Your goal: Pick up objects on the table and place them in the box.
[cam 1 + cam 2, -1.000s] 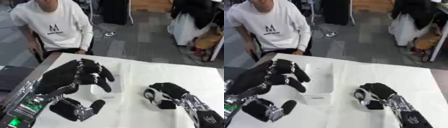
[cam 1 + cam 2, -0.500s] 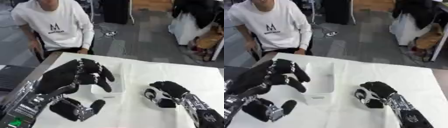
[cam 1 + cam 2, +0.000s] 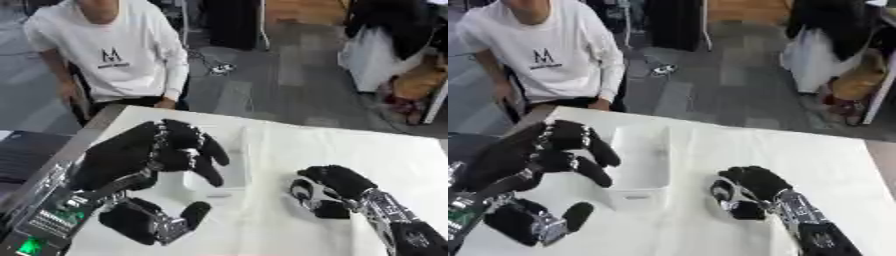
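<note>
The white box (image 3: 642, 165) sat on the white table (image 3: 815, 160) between the 2 hands. The left hand (image 3: 149, 155) hung open beside and partly over it, holding nothing. The right hand (image 3: 745, 192) curled down onto the cloth, probably around an object, though I couldn't see one.

Head stereo pair, close, looking down-forward; both eyes share white table (image 3: 350, 150), box (image 3: 642, 165)
</note>
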